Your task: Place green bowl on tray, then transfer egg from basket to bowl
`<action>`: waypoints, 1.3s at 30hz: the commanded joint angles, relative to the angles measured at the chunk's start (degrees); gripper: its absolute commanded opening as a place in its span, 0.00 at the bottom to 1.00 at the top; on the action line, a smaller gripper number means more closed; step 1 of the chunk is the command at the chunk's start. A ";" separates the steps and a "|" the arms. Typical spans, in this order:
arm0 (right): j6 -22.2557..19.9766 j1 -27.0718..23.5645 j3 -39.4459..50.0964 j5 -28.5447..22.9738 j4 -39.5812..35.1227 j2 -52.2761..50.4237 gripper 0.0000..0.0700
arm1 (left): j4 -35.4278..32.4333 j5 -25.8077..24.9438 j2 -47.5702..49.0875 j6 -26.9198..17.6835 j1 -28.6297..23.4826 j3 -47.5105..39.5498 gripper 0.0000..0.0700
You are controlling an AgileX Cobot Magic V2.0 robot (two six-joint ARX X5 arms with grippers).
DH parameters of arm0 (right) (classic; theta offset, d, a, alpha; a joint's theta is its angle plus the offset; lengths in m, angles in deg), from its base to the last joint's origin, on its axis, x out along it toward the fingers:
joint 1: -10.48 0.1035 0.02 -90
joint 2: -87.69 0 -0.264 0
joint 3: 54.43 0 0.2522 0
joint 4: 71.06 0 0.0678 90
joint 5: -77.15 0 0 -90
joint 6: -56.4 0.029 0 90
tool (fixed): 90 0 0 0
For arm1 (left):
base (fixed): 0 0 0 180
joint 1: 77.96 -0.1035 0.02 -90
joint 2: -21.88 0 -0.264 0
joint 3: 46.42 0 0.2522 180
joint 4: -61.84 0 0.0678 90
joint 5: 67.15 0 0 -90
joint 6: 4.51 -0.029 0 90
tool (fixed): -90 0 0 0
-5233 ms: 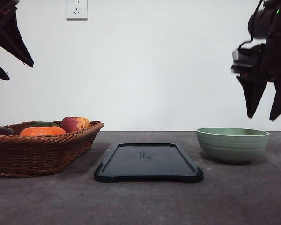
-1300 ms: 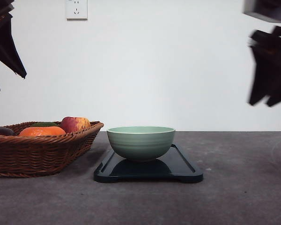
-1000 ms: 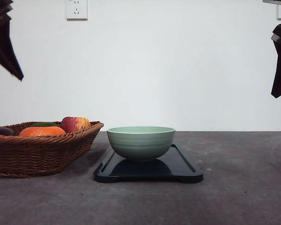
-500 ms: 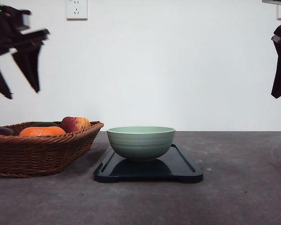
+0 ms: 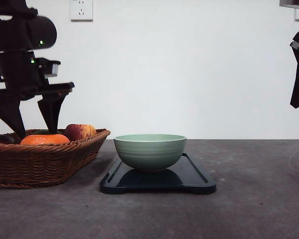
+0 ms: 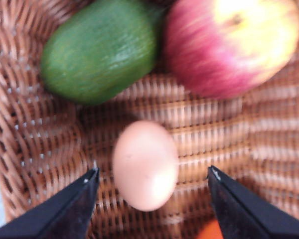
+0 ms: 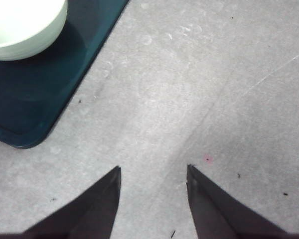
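Egg on basket floor, long axis running 12-to-6 in left wrist view, lying between the spread, empty fingers of left gripper, which hangs pointing down over basket in front view; right gripper, open and empty, sits well apart above bare table.

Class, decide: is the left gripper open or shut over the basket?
Open. In the left wrist view the left gripper's fingertips stand wide apart on either side of the egg, not touching it.

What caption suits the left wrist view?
Open left hand straddles an egg in the basket.
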State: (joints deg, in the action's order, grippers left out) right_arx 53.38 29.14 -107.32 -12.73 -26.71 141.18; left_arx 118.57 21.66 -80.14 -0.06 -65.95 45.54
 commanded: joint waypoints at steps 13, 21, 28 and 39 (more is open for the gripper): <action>-0.50 0.22 -0.20 -0.17 -0.61 0.44 0.37 | -1.69 0.41 -5.55 -1.03 0.11 1.38 0.63; -0.63 0.22 -0.20 -0.17 -0.71 0.44 0.37 | -2.65 0.41 -5.55 -1.09 0.13 1.38 0.40; -0.66 0.22 -0.20 -0.17 -1.22 0.44 0.37 | -1.76 0.39 -5.55 -1.99 0.11 1.38 0.35; -0.66 0.22 -0.20 -0.17 -1.39 0.44 0.37 | -0.80 0.37 -5.12 -2.21 0.11 1.99 0.32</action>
State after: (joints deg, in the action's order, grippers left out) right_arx 53.20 29.14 -107.32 -12.73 -27.61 141.18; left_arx 117.64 21.68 -84.47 -1.61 -65.93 46.08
